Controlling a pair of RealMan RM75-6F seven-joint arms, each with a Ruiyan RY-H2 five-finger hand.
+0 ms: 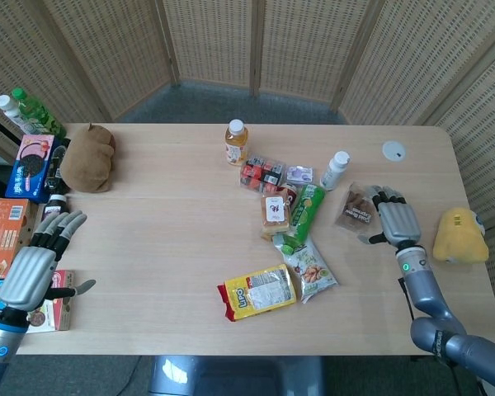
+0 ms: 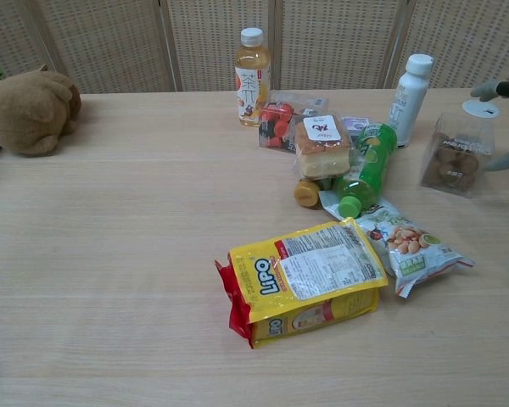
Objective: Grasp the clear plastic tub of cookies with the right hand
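The clear plastic tub of cookies [image 1: 356, 206] stands right of centre on the table, with brown cookies showing through its walls; in the chest view the tub [image 2: 458, 157] is at the far right. My right hand [image 1: 396, 219] lies just right of it, open, fingers spread toward the tub's right side and the thumb low beside it. Whether they touch the tub is unclear. Only fingertips and thumb of the right hand [image 2: 502, 88] reach into the chest view. My left hand [image 1: 33, 268] hovers open at the table's left edge, holding nothing.
A white bottle [image 1: 337, 169] and a green bottle [image 1: 305, 210] lie left of the tub. A white lid [image 1: 393, 150] sits behind it, a yellow plush [image 1: 458, 235] to the right. A yellow LIPO pack [image 1: 258, 290], nut bag [image 1: 313, 268] and brown plush [image 1: 89, 157] are farther left.
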